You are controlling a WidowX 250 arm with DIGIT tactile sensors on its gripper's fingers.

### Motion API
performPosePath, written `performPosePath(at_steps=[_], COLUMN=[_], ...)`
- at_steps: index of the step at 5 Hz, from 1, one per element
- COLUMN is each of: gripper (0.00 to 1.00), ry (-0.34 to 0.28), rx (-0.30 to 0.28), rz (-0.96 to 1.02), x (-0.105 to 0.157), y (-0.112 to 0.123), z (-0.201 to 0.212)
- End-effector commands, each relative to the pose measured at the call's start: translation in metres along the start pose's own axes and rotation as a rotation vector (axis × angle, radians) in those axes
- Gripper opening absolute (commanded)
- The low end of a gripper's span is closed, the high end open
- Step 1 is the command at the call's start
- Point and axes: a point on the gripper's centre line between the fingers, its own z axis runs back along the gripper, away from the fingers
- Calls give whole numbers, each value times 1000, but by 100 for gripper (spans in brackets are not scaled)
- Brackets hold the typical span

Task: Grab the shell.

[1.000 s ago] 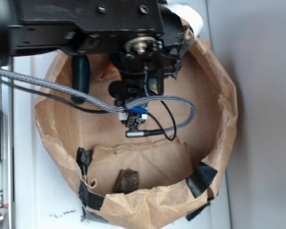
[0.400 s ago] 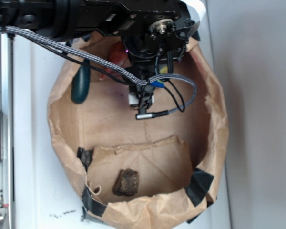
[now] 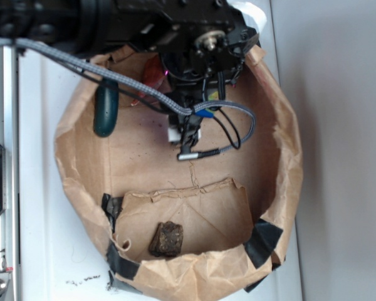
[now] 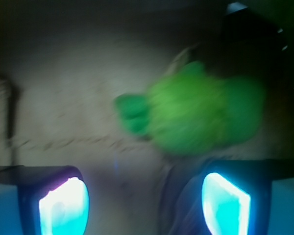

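The shell (image 3: 151, 75) shows as an orange-tan patch at the back left of the brown paper bowl (image 3: 282, 157), partly covered by my arm and its cable. It does not show in the wrist view. My gripper (image 4: 144, 205) is open, its two glowing cyan pads (image 4: 63, 208) wide apart with bare paper between them. In the exterior view my fingers are hidden under the black arm (image 3: 200, 44). A fuzzy green plush toy (image 4: 196, 115) lies just ahead of the right pad.
A dark brown rough chunk (image 3: 167, 239) lies on a paper flap at the front of the bowl. A dark teal oblong object (image 3: 105, 108) rests against the left wall. Black tape patches (image 3: 262, 241) hold the rim. A grey braided cable (image 3: 144, 94) crosses the bowl.
My arm has moved toward the back of the bowl, uncovering more of the paper floor. The shell's orange patch now shows more beside the arm. The brown chunk has not moved.
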Motion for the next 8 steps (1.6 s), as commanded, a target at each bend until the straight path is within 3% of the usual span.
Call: performPosePath(at_steps=[1, 3, 5, 6, 7, 8], gripper=[100, 100, 100, 100, 100, 100], ry=[-97, -80, -58, -37, 21, 41], rx=[-15, 59, 65, 115, 105, 98], rz=[88, 138, 153, 197, 299, 306], x=[7, 5, 6, 2, -6, -7], y=[8, 28, 50, 58, 63, 59], z=[24, 3, 3, 1, 6, -3])
